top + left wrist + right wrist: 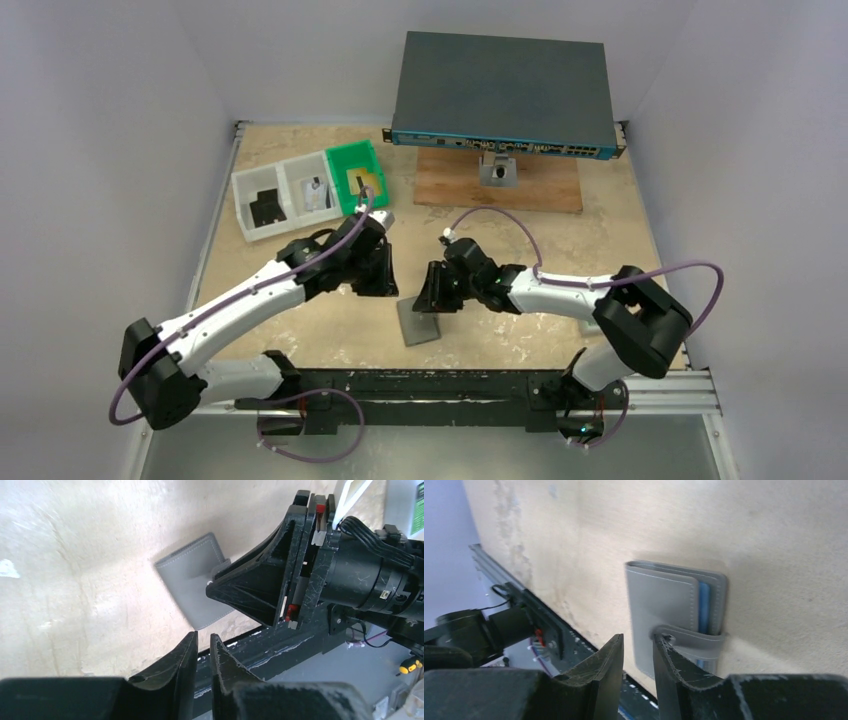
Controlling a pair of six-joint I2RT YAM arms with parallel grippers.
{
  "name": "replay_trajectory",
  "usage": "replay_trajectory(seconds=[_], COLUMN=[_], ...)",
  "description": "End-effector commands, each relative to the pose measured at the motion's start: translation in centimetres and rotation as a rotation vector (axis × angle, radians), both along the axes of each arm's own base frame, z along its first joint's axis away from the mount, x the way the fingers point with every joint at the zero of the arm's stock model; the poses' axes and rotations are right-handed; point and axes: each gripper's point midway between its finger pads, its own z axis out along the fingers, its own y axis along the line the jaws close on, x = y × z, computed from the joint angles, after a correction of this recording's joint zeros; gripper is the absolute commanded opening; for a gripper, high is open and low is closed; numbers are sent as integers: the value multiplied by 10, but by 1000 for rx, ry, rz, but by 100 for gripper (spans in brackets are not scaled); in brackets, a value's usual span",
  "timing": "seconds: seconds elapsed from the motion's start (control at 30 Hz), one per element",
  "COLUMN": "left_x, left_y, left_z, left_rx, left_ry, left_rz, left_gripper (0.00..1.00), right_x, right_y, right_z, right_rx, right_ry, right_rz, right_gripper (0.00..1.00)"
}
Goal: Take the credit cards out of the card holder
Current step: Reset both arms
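Partway at best, judging by how things lie. Card holder [418,320] folded shut, flat on the table [300,330], close to the middle of the near edge. Strapped across by a short tab [689,639], not yet undone. Out toward the far left corner, a white tray [240,195] and a green tray [345,152] with what look like credit cards [362,183] in them, black, pale and gold (too small to be sure). No telling how many more inside the holder. Only a sliver of bluish clear pocket [704,607] between the covers. Left to do, at the least: freeing the tab, spreading the covers, sliding out whatever remains.

Right gripper [638,639] down at the holder, jaws slightly parted and gripping nothing, one fingertip [661,647] against the tab's end. Left gripper [204,636] close by on the holder's left, parted by a mere slit, empty.

As to make: matte grey, leather-like, pale stitching along the border, roughly square, rounded corners, limp tab. Hard-looking black fingers, wedge-shaped, scuffed. Pale, mottled, stone-like tabletop.
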Motion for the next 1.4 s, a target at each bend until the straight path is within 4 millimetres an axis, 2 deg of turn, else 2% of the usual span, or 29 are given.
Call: replay_trajectory(seconds=[0.0,0.07,0.2,0.33,0.43,0.53,0.63,0.67,0.8,1.0,1.37], left_x=[11,11,13,13,12,13,14,14,13,13,13], left_y=[18,22,27,33,40,47,53,54,61,67,68], left_z=[42,55,81,100,112,118,121,122,123,125,124], left_rx=[17,8,-25,-48,-64,-49,-34,-30,-19,-9,-13], left_ry=[-153,-192,-269,-321,-356,-367,-372,-374,-386,-410,-414], left_rz=[0,-7,-9,3,23,53,73,79,98,110,114], left_gripper=[16,18,30,55,83,93,96,97,100,100,100], right_x=[16,19,21,26,31,36,38,39,40,38,39], right_y=[20,23,23,16,6,-9,-22,-26,-39,-53,-58], right_z=[58,71,94,123,147,174,193,198,210,216,215], right_rx=[99,114,135,151,155,163,169,168,165,161,145], right_ry=[-127,-149,-184,-251,-313,-387,-446,-463,-506,-533,-543], right_rz=[25,31,28,0,-41,-96,-132,-145,-184,-223,-237], right_gripper=[29,29,31,38,54,79,98,99,99,99,99])
